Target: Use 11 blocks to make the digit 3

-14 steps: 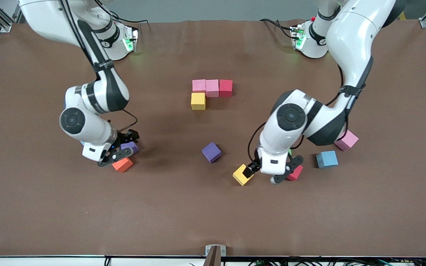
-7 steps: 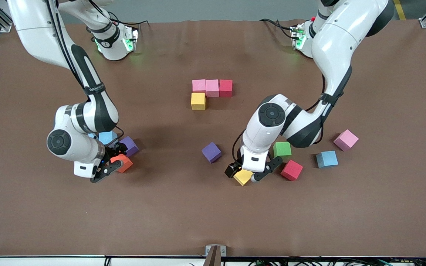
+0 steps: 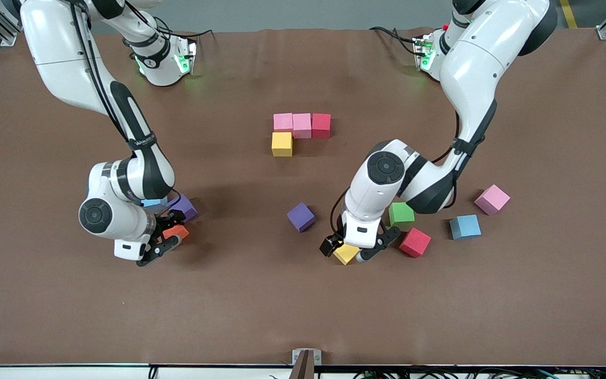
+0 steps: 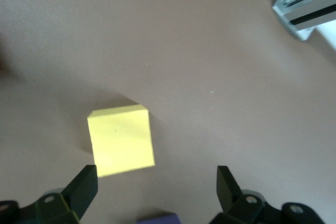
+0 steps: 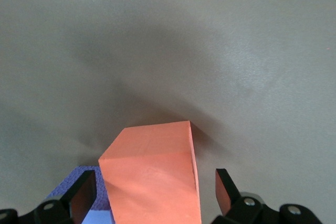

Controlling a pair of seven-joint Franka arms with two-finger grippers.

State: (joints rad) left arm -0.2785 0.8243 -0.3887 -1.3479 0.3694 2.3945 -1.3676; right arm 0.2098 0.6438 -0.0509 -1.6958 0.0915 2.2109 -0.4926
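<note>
Fingers spread wide, empty: left gripper [image 3: 346,251] over skewed yellow block [image 3: 346,253], right gripper [image 3: 165,235] over orange block [image 3: 177,231].

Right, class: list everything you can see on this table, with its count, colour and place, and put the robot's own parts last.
Started figure: two pink and one red in a row, one yellow touching below.
Purple blocks: two; one mid-table, one beside the right gripper.
Orange block: one, between the right gripper's fingers.
Loose yellow block: one, under the left gripper.
Green, red, blue, pink: one each, toward the left arm's end.
Light blue block: one, mostly hidden by the right arm.
Table: brown.
Left gripper: open.
Right gripper: open.
</note>
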